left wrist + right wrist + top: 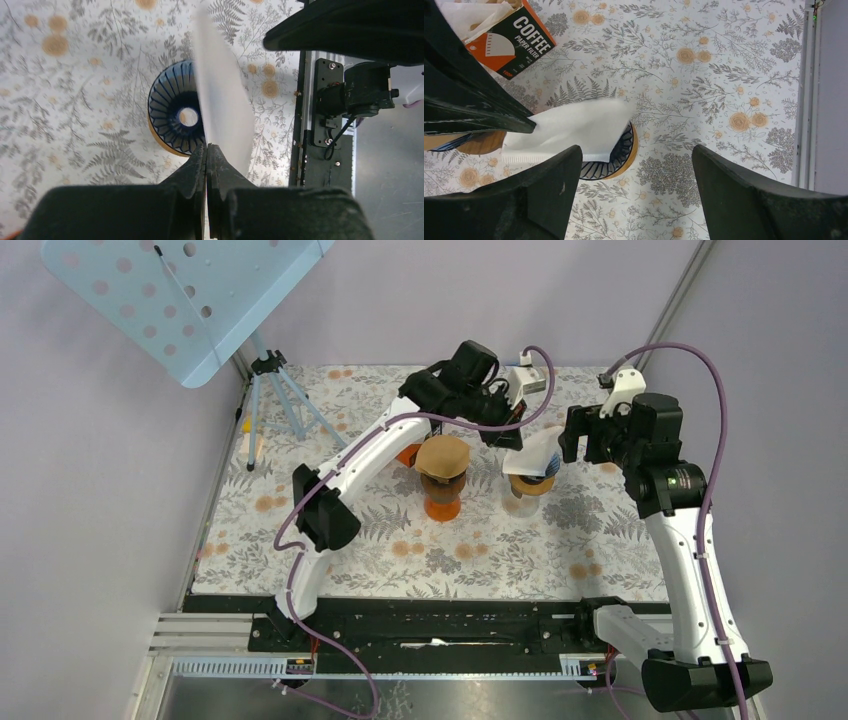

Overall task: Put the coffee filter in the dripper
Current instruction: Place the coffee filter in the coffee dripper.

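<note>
Left fingers are pinched shut on the filter by its edge, dangling it just over the dripper. Right fingers gape wide, empty. Paper looks feather-light and floppy, so I reckon a gentle edge pinch suits it.

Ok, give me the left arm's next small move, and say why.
Probably ease the left gripper down and slightly toward the centre hole of the dripper. Its jaws are shut on the white coffee filter, which hangs over the dripper, off to one side of the hole and not yet seated. The right gripper is open and holds nothing.
</note>
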Controlling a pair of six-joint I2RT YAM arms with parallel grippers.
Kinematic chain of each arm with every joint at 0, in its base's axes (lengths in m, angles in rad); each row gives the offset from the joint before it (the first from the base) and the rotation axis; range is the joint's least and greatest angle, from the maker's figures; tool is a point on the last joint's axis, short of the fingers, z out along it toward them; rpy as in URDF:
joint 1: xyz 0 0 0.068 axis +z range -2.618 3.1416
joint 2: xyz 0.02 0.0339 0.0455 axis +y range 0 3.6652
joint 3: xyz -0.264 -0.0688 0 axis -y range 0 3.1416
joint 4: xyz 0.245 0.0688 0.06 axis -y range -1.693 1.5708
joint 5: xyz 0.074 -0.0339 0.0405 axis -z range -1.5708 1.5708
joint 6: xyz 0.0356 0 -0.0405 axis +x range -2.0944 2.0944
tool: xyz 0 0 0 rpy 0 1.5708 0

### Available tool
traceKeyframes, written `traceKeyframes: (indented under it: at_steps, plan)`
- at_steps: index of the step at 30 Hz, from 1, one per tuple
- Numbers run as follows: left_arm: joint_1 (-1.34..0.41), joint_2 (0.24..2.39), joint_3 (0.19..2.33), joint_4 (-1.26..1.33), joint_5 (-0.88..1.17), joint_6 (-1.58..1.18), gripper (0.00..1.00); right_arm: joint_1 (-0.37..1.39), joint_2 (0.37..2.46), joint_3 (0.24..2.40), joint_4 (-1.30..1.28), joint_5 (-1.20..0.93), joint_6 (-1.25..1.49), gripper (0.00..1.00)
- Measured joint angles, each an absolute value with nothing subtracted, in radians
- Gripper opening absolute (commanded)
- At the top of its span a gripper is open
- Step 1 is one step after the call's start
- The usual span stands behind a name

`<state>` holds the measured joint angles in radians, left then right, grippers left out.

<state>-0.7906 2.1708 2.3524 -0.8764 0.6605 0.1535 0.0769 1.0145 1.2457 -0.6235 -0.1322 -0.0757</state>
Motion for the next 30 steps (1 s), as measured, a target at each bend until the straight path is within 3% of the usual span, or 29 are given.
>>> traceKeyframes:
  at_steps: [22, 30]
  plan:
    - [-0.804, 2.195, 2.437, -0.952, 0.696, 0.329, 0.01, 0.07, 1.01, 1.248, -0.646, -0.175, -0.09, 0.88]
    - [-0.805, 2.236, 2.457, -0.949, 0.696, 0.323, 0.27, 0.069, 1.01, 1.248, -0.646, -0.175, -0.099, 0.88]
